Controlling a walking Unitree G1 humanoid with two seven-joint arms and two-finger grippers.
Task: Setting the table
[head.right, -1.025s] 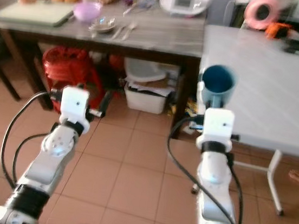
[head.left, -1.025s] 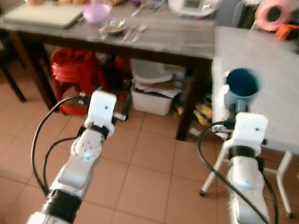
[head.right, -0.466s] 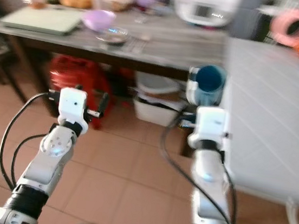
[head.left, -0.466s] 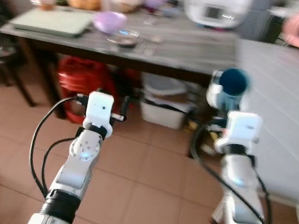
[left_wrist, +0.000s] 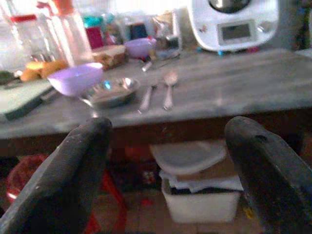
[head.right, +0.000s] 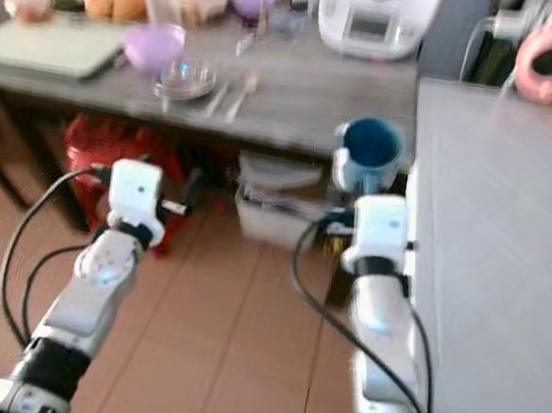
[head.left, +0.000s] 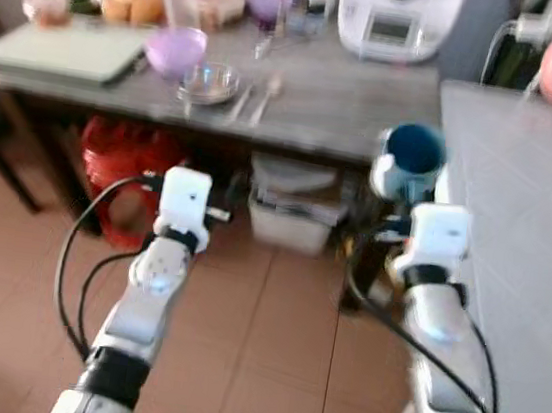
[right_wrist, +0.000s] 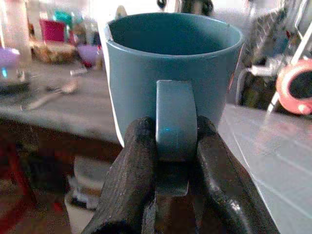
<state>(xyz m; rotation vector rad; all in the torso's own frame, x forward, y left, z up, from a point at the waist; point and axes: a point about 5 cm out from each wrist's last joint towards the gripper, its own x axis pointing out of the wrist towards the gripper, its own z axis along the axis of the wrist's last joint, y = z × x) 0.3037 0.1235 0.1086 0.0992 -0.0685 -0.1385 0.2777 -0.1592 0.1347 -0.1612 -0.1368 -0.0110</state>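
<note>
The right gripper [right_wrist: 173, 161] pinches the handle of the upright teal mug [head.left: 410, 160]; the grey table [head.left: 525, 227] lies at two o'clock — close. The left gripper [left_wrist: 168, 161] gapes, empty.

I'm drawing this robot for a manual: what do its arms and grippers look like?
Both arms are silver-grey with black base collars, white boxy wrist modules and looping black cables. The left gripper and right gripper each have two thick, matte black, rounded fingers.
</note>
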